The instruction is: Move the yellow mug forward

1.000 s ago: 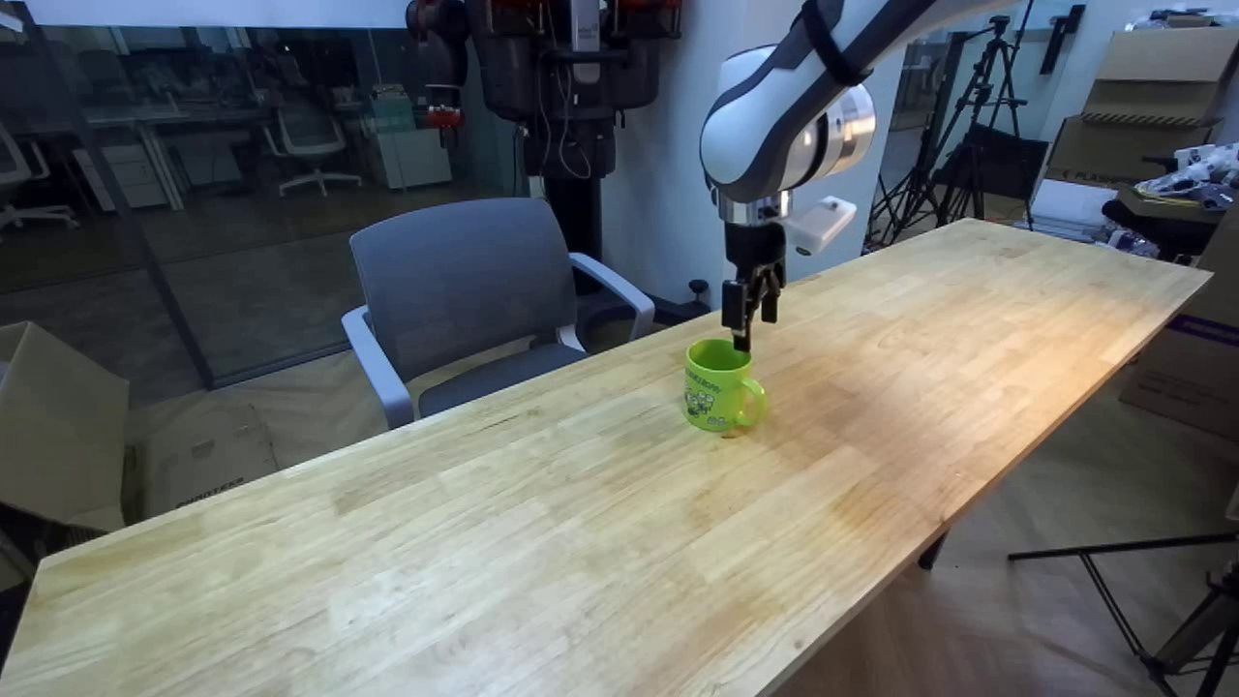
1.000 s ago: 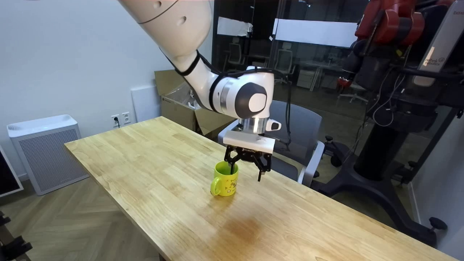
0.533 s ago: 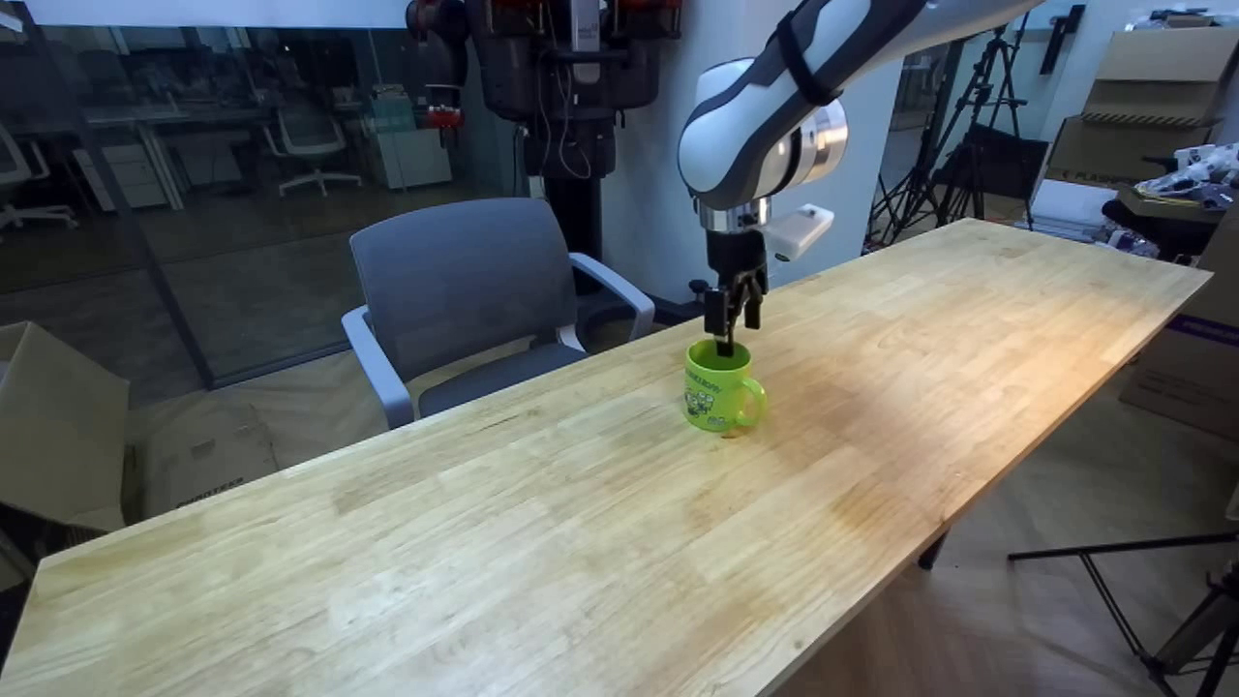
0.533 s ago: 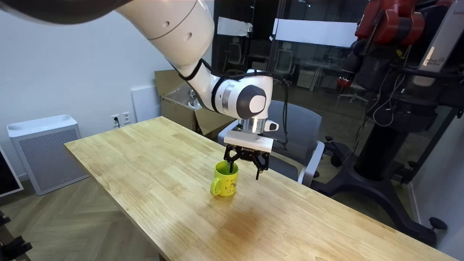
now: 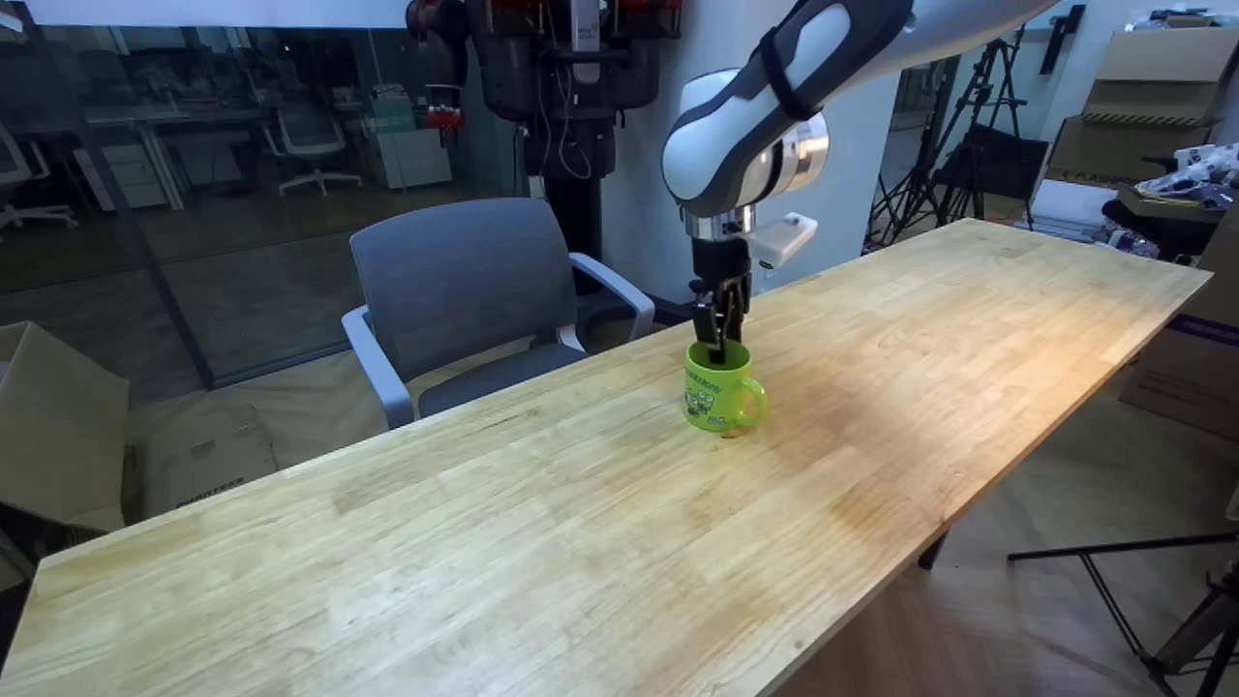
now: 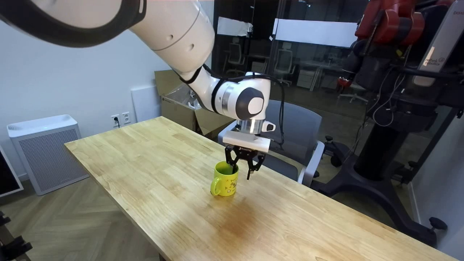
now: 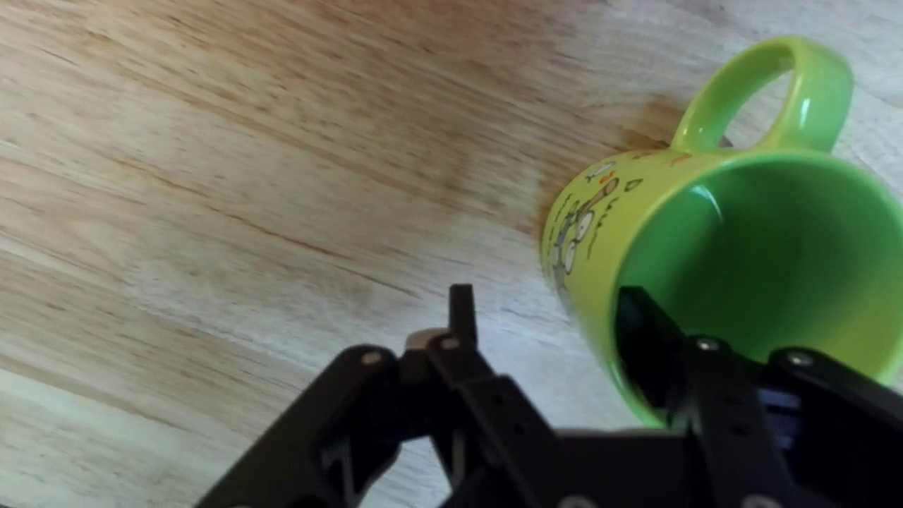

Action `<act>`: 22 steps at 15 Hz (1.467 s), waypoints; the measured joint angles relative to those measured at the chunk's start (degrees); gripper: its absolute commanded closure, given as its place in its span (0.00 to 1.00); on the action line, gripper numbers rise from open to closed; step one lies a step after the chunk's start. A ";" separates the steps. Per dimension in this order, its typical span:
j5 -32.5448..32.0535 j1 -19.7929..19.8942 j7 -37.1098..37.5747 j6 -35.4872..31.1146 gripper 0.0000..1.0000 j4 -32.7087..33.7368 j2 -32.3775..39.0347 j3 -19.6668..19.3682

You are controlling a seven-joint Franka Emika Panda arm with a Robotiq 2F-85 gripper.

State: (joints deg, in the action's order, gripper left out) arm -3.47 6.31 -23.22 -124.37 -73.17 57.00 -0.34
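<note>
Wooden table (image 5: pixel 542 552): flanked by a grey chair (image 5: pixel 469 286).
Yellow mug (image 6: pixel 224 185): stood upright on it, near the chair-side edge.
Gripper (image 7: pixel 547 307): held fairly wide, one finger (image 7: pixel 645 339) inside the mug, one outside.
Mug wall (image 7: pixel 596 264): best centred between fingers, then pinched gently, so tipping is avoided.
</note>
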 measured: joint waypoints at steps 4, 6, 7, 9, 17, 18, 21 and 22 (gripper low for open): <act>0.05 -0.19 -0.07 2.96 0.99 0.79 0.08 1.34; 0.05 -0.41 -0.17 4.48 1.00 1.15 0.10 1.76; 0.05 -0.48 -0.19 5.04 0.97 1.25 0.11 1.99; 0.06 -0.67 -0.23 6.00 0.90 1.39 0.16 2.29; -0.03 -0.77 -0.20 5.98 0.97 1.22 0.05 2.23; -0.12 -0.97 0.24 5.85 0.97 0.84 -0.15 2.03; -0.40 -2.00 3.40 4.25 0.97 -2.64 -2.03 1.21; -0.42 -2.42 4.98 3.42 0.97 -4.99 -3.31 0.98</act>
State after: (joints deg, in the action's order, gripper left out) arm -3.89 3.89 -18.23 -120.95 -78.16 53.68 0.63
